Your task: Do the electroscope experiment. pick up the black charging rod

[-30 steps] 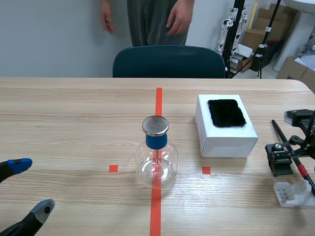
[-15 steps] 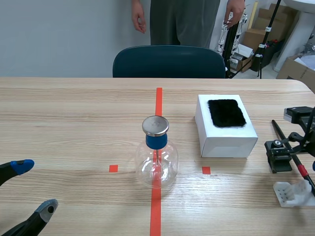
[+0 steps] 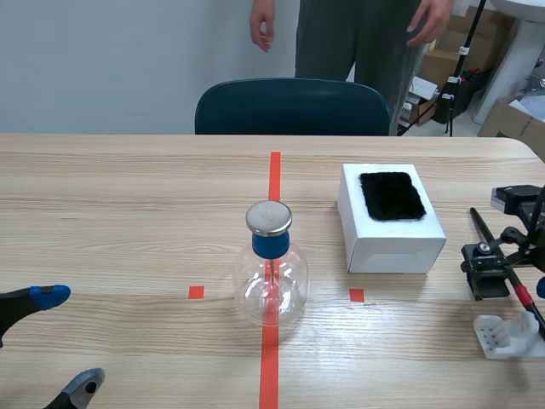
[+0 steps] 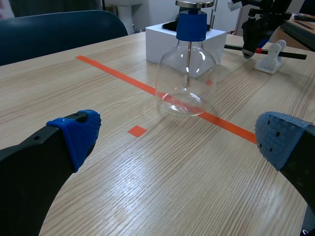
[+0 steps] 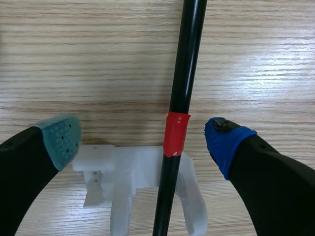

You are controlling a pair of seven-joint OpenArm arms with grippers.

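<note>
Right gripper [image 5: 142,138]: fingers apart, holding nothing. The black charging rod [image 5: 185,64] runs between them, nearer the blue-padded finger, and rests on a white stand [image 5: 125,172]. Its red band [image 5: 175,133] is level with the fingertips. Left gripper [image 4: 177,136]: fingers apart, with the glass flask [image 4: 187,78] ahead.

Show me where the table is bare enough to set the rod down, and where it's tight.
Bare: the wide table stretch between the left gripper and the flask, and the far strip behind the flask and white box. Crowded: the right edge, where the right gripper, rod and white stand sit together.
</note>
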